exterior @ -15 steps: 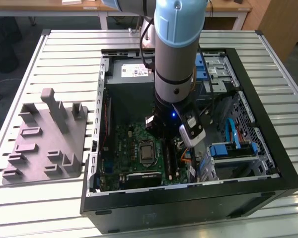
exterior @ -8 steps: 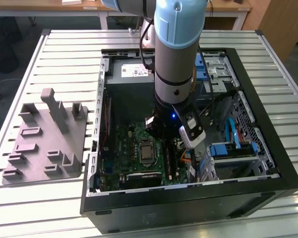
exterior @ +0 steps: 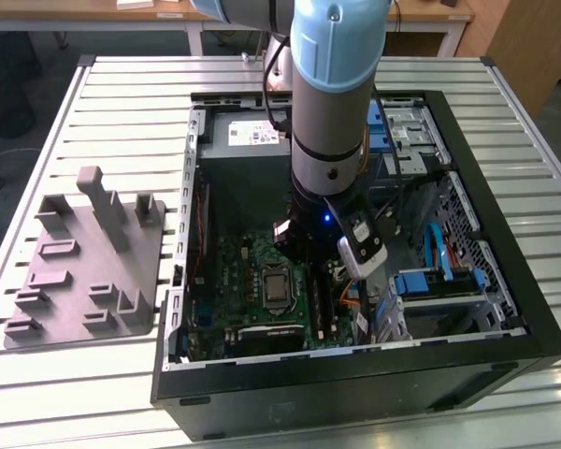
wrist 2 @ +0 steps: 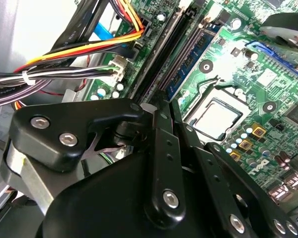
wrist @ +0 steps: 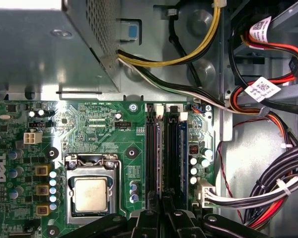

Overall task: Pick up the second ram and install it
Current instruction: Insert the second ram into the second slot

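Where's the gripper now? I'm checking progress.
The gripper is down inside the computer case, over the motherboard's memory slots, beside the processor in the first wrist view.

Open computer case [exterior: 505, 309] on slatted table [exterior: 122, 84], grey fixture block [exterior: 84, 271] beside it, processor [wrist: 92, 194] on green motherboard [wrist: 89, 124]

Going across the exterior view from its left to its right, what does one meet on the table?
Grey fixture block → open computer case's near-left wall → green motherboard with its processor socket → gripper low over the board → blue drive bracket → case's right wall.
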### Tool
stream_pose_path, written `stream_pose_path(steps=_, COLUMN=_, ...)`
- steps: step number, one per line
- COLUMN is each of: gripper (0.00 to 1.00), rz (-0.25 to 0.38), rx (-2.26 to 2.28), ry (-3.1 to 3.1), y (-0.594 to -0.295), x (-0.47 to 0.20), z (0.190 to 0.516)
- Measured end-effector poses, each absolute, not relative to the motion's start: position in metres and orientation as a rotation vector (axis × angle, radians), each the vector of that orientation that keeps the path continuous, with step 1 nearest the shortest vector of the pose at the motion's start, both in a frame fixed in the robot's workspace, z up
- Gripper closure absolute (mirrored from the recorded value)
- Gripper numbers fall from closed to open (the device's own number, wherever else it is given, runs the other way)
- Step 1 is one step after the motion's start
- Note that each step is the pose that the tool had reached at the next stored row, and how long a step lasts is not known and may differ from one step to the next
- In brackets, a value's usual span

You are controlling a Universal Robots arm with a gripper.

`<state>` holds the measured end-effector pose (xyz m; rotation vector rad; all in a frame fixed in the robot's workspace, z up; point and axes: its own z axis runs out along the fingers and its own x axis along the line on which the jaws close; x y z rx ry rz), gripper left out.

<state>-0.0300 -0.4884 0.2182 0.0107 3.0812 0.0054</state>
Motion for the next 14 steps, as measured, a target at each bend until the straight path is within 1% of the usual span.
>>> stream_pose_path(steps=14, gripper=0.86, rz=0.002, rx=-0.011, ry=3.081, y=-0.4884, x=-0.0300, z=0.2173)
